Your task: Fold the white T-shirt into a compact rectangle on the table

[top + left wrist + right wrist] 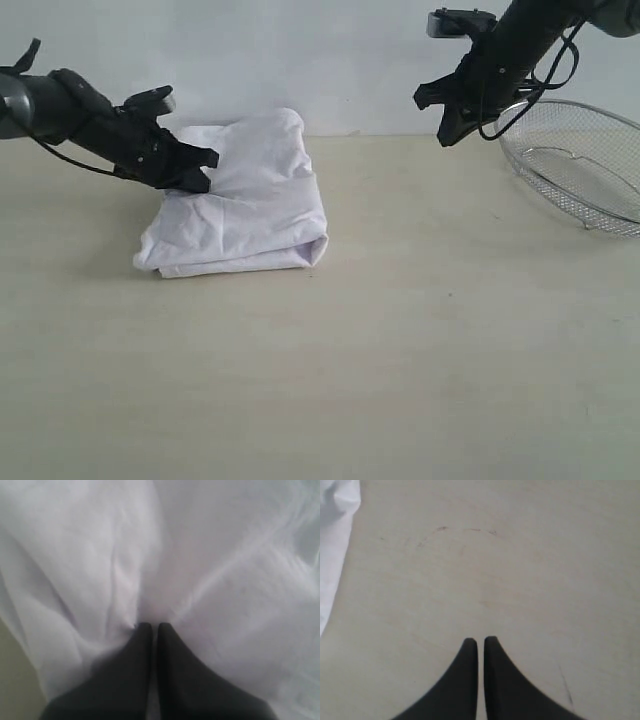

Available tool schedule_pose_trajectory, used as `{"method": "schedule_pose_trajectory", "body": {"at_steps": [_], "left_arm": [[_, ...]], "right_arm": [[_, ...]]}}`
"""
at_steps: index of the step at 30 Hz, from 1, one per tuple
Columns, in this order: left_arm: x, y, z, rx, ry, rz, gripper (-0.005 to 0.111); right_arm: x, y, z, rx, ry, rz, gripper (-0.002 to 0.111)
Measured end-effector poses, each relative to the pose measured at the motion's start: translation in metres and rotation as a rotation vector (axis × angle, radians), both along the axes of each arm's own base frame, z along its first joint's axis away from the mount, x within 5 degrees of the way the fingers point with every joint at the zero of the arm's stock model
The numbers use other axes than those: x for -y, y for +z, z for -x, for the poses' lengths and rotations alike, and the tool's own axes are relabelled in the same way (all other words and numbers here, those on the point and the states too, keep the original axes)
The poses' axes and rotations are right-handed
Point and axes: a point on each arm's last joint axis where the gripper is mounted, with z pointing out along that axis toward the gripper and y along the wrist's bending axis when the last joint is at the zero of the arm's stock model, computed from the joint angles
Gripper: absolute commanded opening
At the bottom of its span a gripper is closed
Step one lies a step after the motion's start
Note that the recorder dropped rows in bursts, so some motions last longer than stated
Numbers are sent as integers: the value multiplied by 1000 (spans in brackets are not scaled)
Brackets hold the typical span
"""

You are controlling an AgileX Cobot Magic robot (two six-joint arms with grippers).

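Note:
The white T-shirt [250, 210] lies folded into a thick bundle on the left half of the table [400, 350], with no lettering showing. My left gripper [203, 172] sits at the bundle's upper left, shut, with cloth creases gathering at its tips. In the left wrist view the closed left gripper [151, 625] pinches the white T-shirt [215, 555], which fills the picture. My right gripper [446, 132] hangs shut and empty in the air at the back right, away from the shirt. The right wrist view shows the right gripper [481, 639] over the bare table [510, 570], with an edge of the white T-shirt [335, 540] at one side.
A silver wire-mesh basket [580, 170] stands tilted at the back right, just beside the right arm. A pale wall runs behind the table's far edge.

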Motion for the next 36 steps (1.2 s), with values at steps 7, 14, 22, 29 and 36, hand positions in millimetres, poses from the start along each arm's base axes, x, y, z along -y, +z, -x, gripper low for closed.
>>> {"method": "schedule_pose_trajectory", "body": {"at_steps": [7, 14, 22, 29, 36], "left_arm": [[-12, 4, 1, -3, -9, -40, 4], [-33, 9, 0, 14, -5, -128, 4], [-53, 12, 0, 10, 37, -168, 4], [-62, 15, 2, 7, 43, -213, 4], [-67, 16, 2, -4, 65, -246, 4]], "right_arm": [[0, 0, 0, 0, 0, 0, 0], [0, 0, 0, 0, 0, 0, 0], [0, 0, 0, 1, 3, -1, 0], [0, 0, 0, 2, 5, 0, 0], [-1, 0, 0, 5, 13, -5, 0]]}}
